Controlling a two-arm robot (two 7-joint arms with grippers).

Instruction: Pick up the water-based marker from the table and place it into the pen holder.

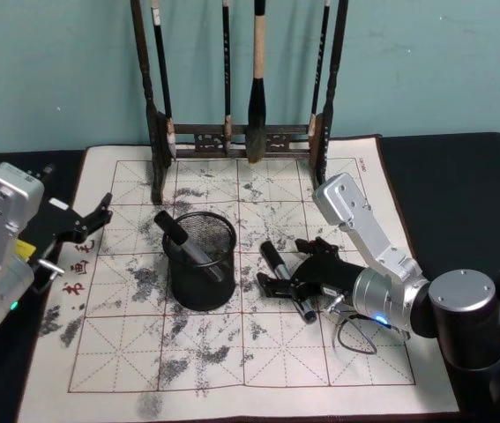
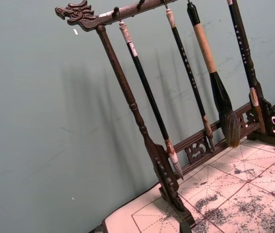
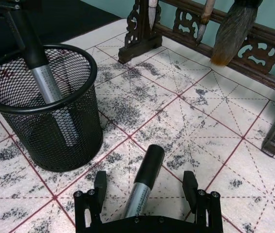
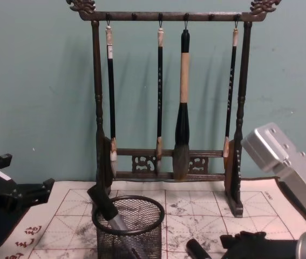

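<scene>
A water-based marker (image 3: 144,179) with a grey barrel and black cap lies flat on the ink-stained grid mat, right of the pen holder (image 3: 55,141). My right gripper (image 3: 145,189) is open and low over the mat, one finger on each side of the marker's barrel. In the head view the marker (image 1: 272,258) lies between the right gripper (image 1: 290,270) and the pen holder (image 1: 201,286). A second marker (image 1: 184,240) leans inside the mesh cup. My left gripper (image 1: 85,226) is open and idle over the mat's left edge.
A tall dark wooden brush rack (image 1: 242,139) with several hanging brushes stands along the mat's far edge, behind the pen holder. The black table (image 1: 461,185) surrounds the mat. The nearest strip of the mat is free of objects.
</scene>
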